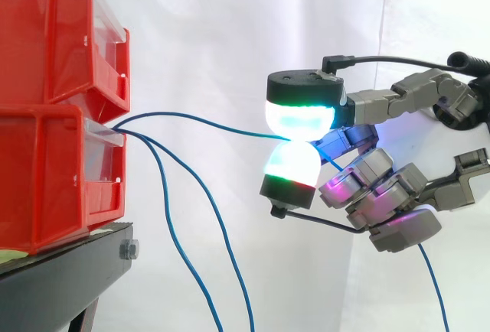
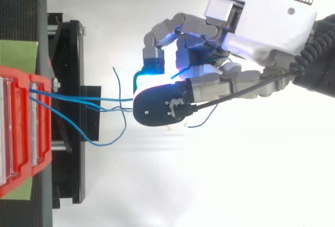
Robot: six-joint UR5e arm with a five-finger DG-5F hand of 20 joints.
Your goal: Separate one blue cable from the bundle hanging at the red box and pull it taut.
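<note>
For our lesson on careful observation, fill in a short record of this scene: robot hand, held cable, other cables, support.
robot hand: shut on held cable, pinched between glowing pads
held cable: blue, runs almost level from the red bins to the pads, slightly bowed
other cables: two blue ones hang loose below the bins' front
support: black stand under the bins

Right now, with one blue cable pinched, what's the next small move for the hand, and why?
Probably draw the hand slowly away from the red box. It pinches one blue cable, which bows slightly between box and pinch, while two other cables hang loose below.
</note>
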